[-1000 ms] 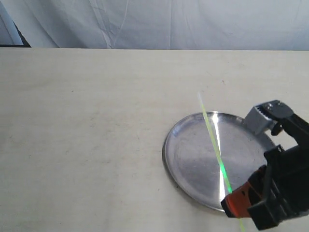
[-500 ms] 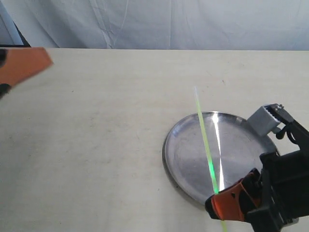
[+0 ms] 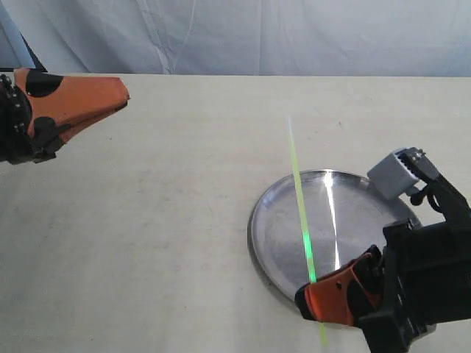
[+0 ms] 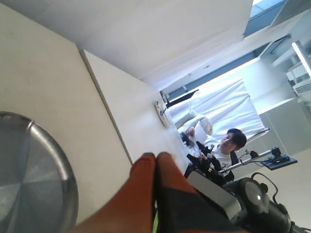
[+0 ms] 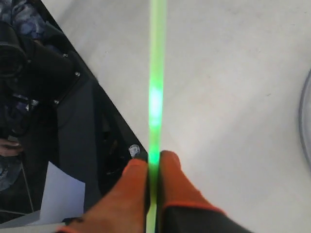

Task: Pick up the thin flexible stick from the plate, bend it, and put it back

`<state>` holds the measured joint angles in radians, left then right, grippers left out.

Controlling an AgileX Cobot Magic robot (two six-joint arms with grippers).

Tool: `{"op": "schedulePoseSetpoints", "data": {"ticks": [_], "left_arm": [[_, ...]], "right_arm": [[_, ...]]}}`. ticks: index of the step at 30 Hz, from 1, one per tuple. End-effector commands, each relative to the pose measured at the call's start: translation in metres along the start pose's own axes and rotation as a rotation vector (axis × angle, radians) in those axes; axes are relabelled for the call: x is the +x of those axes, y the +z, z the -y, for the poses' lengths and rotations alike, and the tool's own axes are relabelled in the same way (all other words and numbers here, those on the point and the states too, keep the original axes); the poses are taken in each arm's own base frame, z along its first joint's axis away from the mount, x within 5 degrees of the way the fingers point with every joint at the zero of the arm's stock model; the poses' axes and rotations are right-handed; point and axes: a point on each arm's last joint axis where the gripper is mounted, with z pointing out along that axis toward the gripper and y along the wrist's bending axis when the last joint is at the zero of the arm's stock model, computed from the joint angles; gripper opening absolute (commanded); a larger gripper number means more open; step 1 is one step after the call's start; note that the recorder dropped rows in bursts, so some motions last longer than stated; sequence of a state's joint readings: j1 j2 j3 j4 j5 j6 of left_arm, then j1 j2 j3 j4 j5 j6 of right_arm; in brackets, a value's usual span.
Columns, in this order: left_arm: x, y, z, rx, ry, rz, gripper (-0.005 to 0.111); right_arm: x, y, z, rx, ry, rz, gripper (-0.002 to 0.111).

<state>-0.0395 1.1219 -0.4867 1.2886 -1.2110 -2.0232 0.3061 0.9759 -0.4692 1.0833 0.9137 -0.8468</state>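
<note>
At the near edge of the table [image 3: 147, 243], the right gripper [image 3: 307, 300] has its orange fingers pinched on the lower end of the thin flexible stick [image 3: 299, 198], and a short stub of lime green pokes out below the grip. The right wrist view shows the same hold up close: the stick [image 5: 156, 73] runs straight out from between the two fingertips of the right gripper [image 5: 153, 162], glowing bright at one spot along its length. The strip is straight, not bent. In the exterior view it slants up and away across the plate [image 3: 256, 235], and its pale upper tip shows against the bare tabletop beyond the plate's far rim. The shiny round plate lies flat on the cream surface just beside the right gripper, with a white streak of glare across its metal.

Well apart, at the far left of the table, the left gripper [image 3: 121, 94] hangs above the surface with its orange fingers pressed together on nothing, pointing toward the middle. Its wrist view shows the fingertips of the left gripper [image 4: 155, 156] touching, with part of the plate [image 4: 73, 194] off to one side and a dark-haired person [image 4: 232, 141] seated in the distance. A white cloth backdrop [image 3: 257, 37] closes the scene behind the table.
</note>
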Motion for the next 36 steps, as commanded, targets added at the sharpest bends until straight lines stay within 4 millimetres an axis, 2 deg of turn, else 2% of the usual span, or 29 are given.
{"op": "schedulePoseSetpoints", "data": {"ticks": [1, 3, 6, 12, 15, 19, 28, 36], "left_arm": [[0.000, 0.001, 0.002, 0.011, 0.048, -0.012, 0.000], [0.004, 0.001, -0.002, -0.013, 0.068, -0.061, 0.001], [0.009, 0.001, -0.005, -0.042, 0.110, -0.111, 0.010], [0.012, 0.012, -0.003, 0.005, 0.144, -0.110, 0.045], [0.020, 0.026, -0.005, 0.037, 0.093, -0.137, 0.055], [0.032, 0.045, -0.006, 0.088, 0.021, -0.174, 0.056], [0.042, 0.088, 0.005, 0.142, 0.043, -0.309, 0.056], [0.043, 0.102, 0.006, 0.084, 0.093, -0.325, 0.056]], "right_arm": [[-0.005, 0.000, -0.003, -0.025, 0.029, 0.061, -0.001], [-0.008, 0.000, -0.005, -0.051, 0.066, 0.098, -0.001], [-0.012, 0.001, -0.007, -0.097, 0.080, 0.122, -0.001], [-0.013, 0.008, -0.004, -0.138, 0.132, 0.087, -0.001], [-0.015, 0.009, -0.005, -0.182, 0.129, 0.100, -0.001], [-0.014, 0.010, -0.007, -0.205, 0.124, 0.078, -0.001], [-0.010, 0.009, -0.011, -0.244, 0.059, 0.040, -0.001], [-0.008, 0.008, -0.014, -0.279, 0.021, 0.023, -0.001]]}}
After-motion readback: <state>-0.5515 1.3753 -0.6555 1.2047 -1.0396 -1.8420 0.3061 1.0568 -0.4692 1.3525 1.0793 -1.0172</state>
